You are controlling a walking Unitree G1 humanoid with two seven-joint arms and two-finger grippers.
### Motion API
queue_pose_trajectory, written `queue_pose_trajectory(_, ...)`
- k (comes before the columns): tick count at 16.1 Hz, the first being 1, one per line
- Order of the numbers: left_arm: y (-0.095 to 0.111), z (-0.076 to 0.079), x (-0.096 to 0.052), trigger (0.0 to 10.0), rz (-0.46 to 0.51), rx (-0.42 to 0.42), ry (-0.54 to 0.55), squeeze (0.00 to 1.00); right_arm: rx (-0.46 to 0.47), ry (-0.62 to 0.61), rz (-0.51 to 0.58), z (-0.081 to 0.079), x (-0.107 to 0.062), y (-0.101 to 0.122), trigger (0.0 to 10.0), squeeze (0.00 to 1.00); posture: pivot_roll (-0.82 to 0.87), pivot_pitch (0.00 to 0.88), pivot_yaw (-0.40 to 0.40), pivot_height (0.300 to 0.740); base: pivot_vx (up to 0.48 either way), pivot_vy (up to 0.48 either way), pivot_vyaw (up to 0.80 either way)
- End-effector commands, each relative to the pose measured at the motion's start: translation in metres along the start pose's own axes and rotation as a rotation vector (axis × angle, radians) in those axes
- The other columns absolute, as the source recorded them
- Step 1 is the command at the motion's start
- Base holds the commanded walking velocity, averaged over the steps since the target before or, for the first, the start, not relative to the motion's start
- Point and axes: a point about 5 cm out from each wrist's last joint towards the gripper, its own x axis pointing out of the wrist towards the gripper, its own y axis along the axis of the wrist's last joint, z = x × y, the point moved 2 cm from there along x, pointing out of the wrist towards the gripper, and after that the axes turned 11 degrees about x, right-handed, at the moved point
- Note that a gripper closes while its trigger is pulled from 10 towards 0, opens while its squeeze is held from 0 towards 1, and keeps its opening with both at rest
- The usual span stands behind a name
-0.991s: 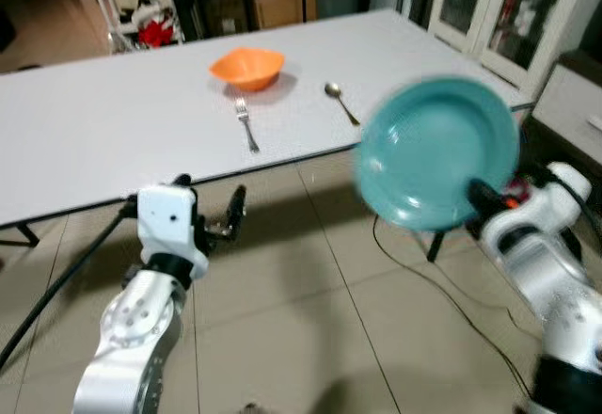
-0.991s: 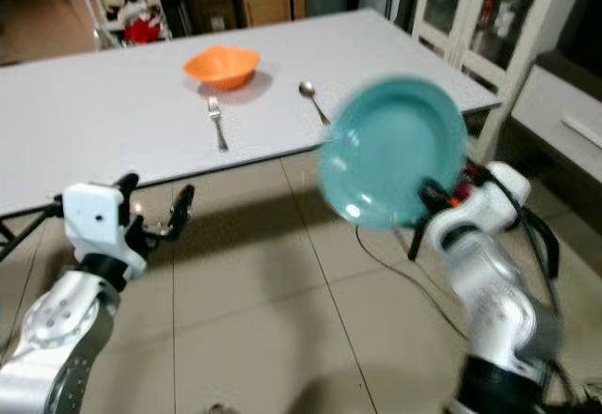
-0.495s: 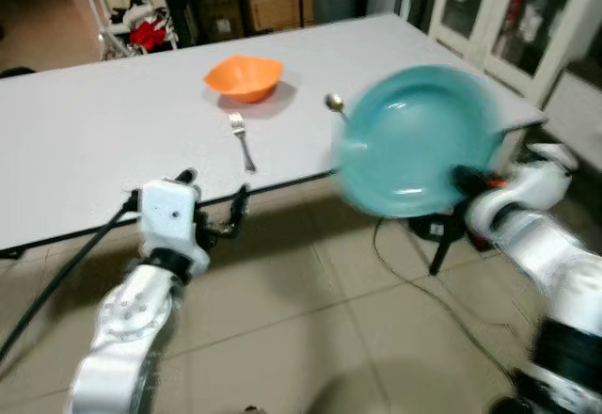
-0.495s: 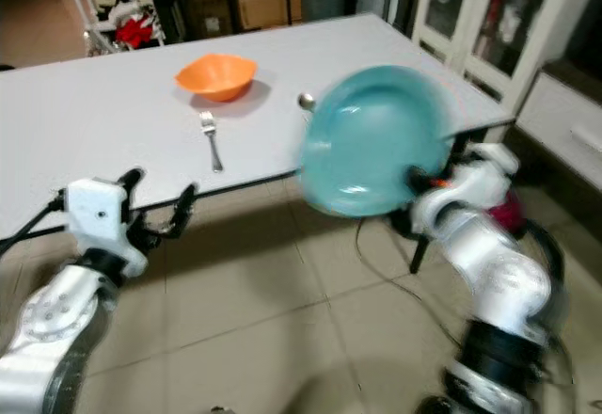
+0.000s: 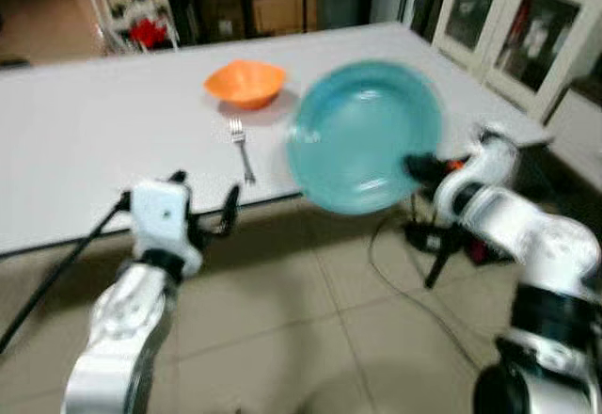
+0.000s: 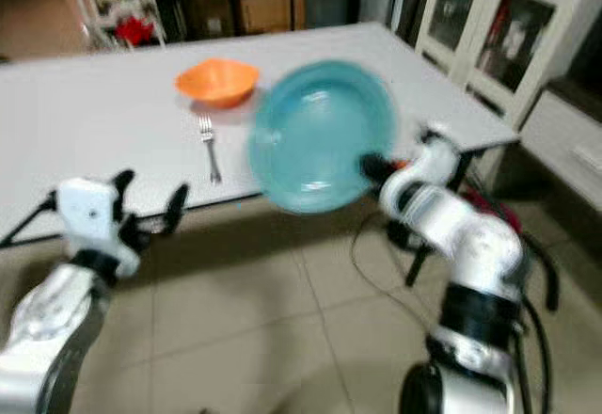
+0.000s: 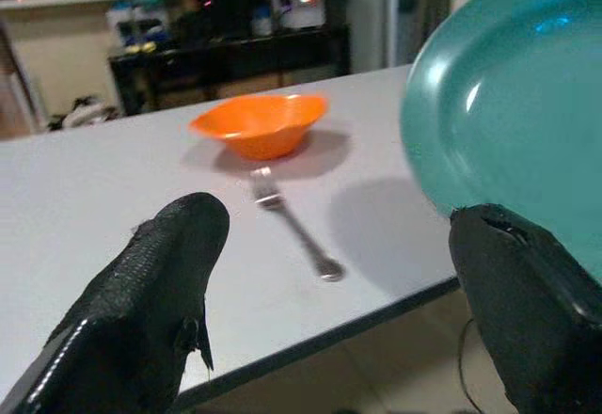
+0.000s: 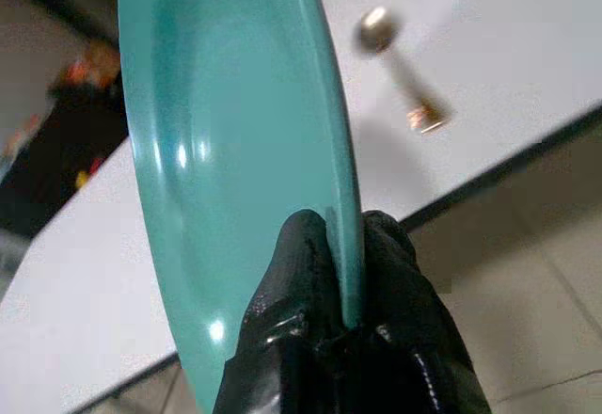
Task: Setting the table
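My right gripper (image 5: pixel 414 165) is shut on the rim of a teal plate (image 5: pixel 362 136), which is held tilted nearly on edge above the near edge of the white table (image 5: pixel 94 151). In the right wrist view the black fingers (image 8: pixel 306 273) pinch the plate's rim (image 8: pixel 245 151), and a spoon (image 8: pixel 400 71) lies on the table beyond it. An orange bowl (image 5: pixel 245 82) sits further back on the table, with a fork (image 5: pixel 243 146) lying in front of it. My left gripper (image 5: pixel 205 193) is open and holds nothing, level with the table's edge, its fingers (image 7: pixel 150 292) pointing towards the fork (image 7: pixel 292 226) and bowl (image 7: pixel 259 124).
Glass-door cabinets (image 5: pixel 527 28) stand to the right of the table. A black cable (image 5: pixel 414 292) runs over the tiled floor near a dark table leg (image 5: pixel 437 245). Dark shelving with boxes (image 5: pixel 254 5) stands behind the table.
My right arm has swung the teal plate leftward, from beside the table's right end to over its near edge, covering the spoon. The left arm has moved less.
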Motion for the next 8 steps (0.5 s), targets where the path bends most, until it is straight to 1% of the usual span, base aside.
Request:
queue_pose_trajectory(1,0.003,0.001,-0.001,10.0,0.008,0.0,0.002,0.0,0.008,-0.008,0.006,0.003,-0.003,0.006,10.0,0.0,-0.09,0.0,0.001,0.74,0.319,0.0,0.0)
queue_pose_trajectory(2,0.003,0.002,-0.001,10.0,0.007,0.0,0.004,0.0,0.015,-0.021,-0.002,0.006,-0.002,0.005,10.0,0.0,-0.09,0.0,0.001,0.74,0.322,0.0,0.0)
queue_pose_trajectory(4,0.004,0.001,-0.004,10.0,0.005,0.011,0.004,0.0,0.067,-0.055,-0.032,0.014,0.005,-0.001,10.0,0.0,-0.08,0.0,-0.012,0.74,0.334,0.0,0.0)
queue_pose_trajectory(8,0.004,0.001,-0.005,10.0,0.001,0.024,-0.017,0.0,0.1,-0.074,-0.041,0.018,0.008,-0.002,10.0,0.0,-0.06,0.0,-0.01,0.74,0.333,0.0,0.0)
